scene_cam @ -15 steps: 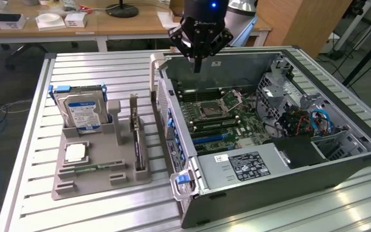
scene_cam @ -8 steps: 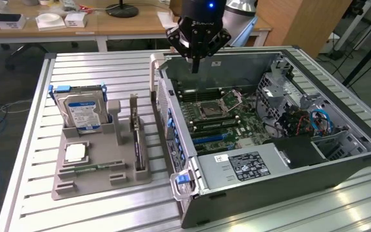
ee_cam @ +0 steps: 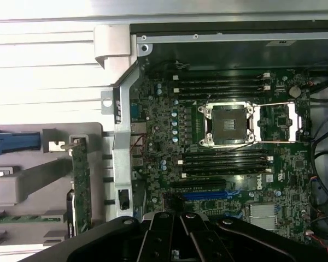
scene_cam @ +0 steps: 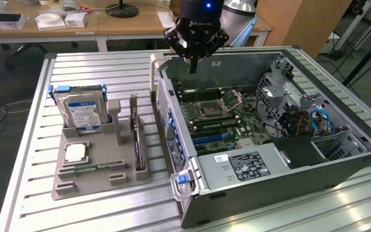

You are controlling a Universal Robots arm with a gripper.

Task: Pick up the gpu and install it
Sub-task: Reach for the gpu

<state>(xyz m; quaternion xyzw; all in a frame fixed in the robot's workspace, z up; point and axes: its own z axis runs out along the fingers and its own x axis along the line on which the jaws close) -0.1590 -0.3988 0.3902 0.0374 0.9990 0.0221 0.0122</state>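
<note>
The gpu [scene_cam: 135,140] is a thin dark card standing on edge in a slot of the grey holder [scene_cam: 102,186], left of the open computer case [scene_cam: 289,169] in the exterior view. It appears again in the wrist view as a narrow card [ee_cam: 81,188] with a pale bracket end. My gripper [scene_cam: 192,67] hangs above the case's back corner, over the motherboard [scene_cam: 224,118], well apart from the card. Its fingers are shut together with nothing between them. The wrist view has the gripper [ee_cam: 180,237] dark over the motherboard [ee_cam: 229,153].
The holder also carries a silver hard drive [scene_cam: 82,113] with a blue-white label, a square chip [scene_cam: 76,152] and a green memory stick [scene_cam: 92,167]. A blue slot [scene_cam: 211,138] lies on the motherboard. The case's side wall [scene_cam: 163,104] stands between holder and board.
</note>
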